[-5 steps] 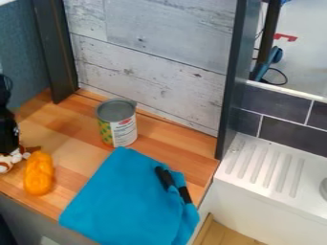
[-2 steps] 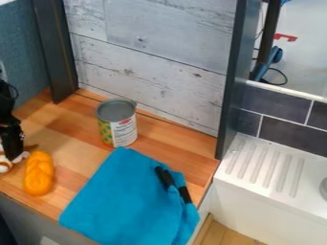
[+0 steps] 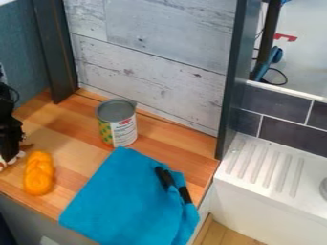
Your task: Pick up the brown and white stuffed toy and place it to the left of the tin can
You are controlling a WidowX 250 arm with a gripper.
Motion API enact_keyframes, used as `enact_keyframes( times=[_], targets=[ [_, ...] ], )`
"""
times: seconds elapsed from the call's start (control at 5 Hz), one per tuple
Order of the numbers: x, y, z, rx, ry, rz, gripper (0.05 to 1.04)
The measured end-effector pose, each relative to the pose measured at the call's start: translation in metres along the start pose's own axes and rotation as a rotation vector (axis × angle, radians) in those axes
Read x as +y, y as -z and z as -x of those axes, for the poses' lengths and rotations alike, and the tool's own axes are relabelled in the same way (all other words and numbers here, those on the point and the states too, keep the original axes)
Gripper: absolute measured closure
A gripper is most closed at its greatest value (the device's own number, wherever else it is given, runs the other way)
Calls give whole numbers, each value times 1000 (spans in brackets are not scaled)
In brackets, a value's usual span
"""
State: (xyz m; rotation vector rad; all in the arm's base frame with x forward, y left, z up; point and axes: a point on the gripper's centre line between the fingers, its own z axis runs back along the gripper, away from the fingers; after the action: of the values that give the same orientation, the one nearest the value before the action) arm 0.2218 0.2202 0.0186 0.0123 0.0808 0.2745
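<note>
You look down at a slant from above and in front of the wooden counter (image 3: 89,125), facing the plank wall (image 3: 153,57) at upper center, close enough that the frame's right edge crops the white drainboard (image 3: 275,167).

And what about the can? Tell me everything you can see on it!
The can is round and looks like metal, with a grey top inside a raised rim. Its label is part green and yellow, part white with a red patch. It stands upright on the wooden counter. The blue cloth comes close to its base; I can't tell whether they touch.
</note>
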Motion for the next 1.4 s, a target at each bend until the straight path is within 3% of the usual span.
enact_keyframes(
  times=[0.2,0.4,0.6,0.8,1.0,1.4],
  targets=[
    [2,-39,5,-41,-11,-43,496],
    [-5,-87,-7,-141,26,-95,496],
    [-23,-103,-29,-217,91,-117,496],
    [-32,-101,-58,-267,120,-124,496],
    [-45,-93,-88,-273,147,-113,496],
    [-60,-53,-117,-184,190,-58,496]
  ],
)
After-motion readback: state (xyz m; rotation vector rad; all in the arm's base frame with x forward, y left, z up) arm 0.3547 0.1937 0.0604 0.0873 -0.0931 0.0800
